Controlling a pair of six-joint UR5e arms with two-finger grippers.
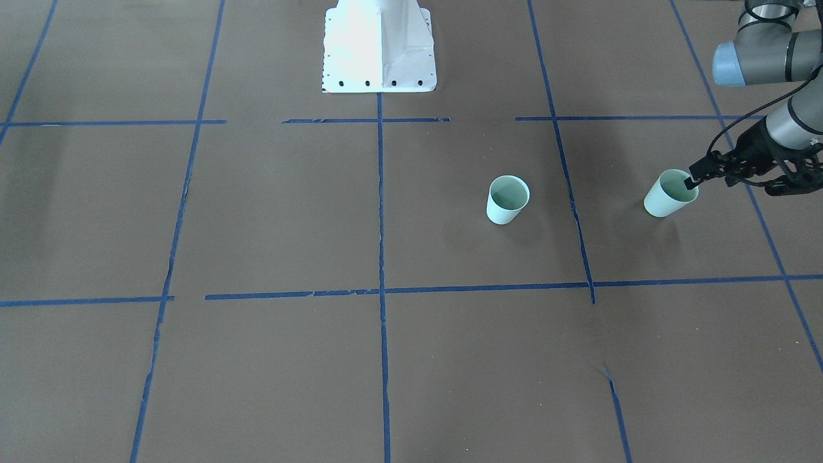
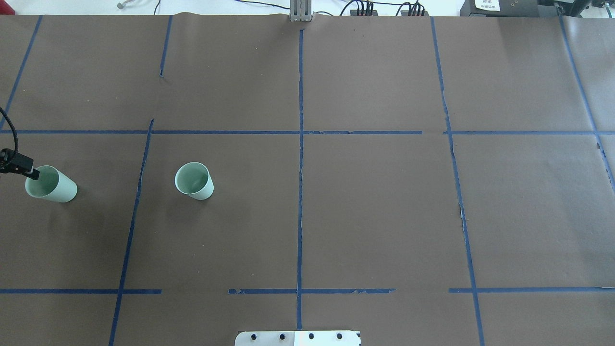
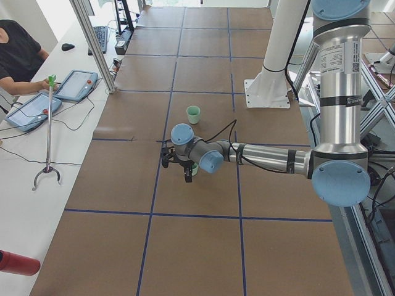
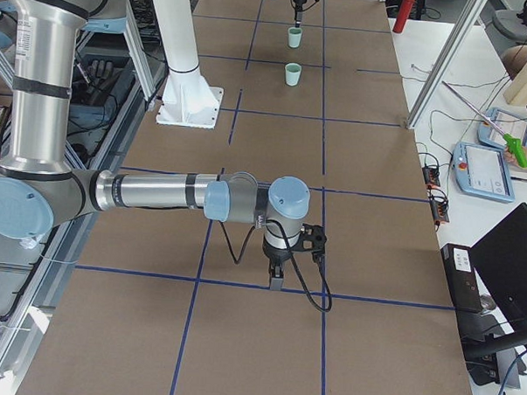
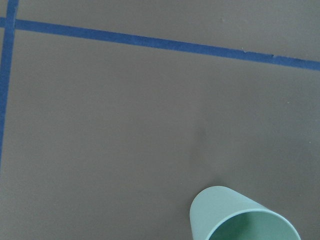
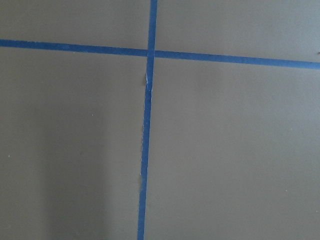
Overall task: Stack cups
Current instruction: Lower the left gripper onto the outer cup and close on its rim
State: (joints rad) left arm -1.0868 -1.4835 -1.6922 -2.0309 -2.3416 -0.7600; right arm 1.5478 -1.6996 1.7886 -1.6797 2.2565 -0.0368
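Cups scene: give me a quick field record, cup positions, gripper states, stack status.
outer cup: pale mint-green tapered cup, upright, far out on robot's left
inner cup: identical mint-green cup, upright, standing free, apart from the outer one
left gripper: at the outer cup's rim, no finger inside; closure unclear
right gripper: over bare table, far from both cups; state unclear
stacked: no
surface: brown table with blue tape grid

Silver tubular arms (image 3: 338, 92) with pale blue joint caps, black cables, white pedestal (image 1: 379, 45).
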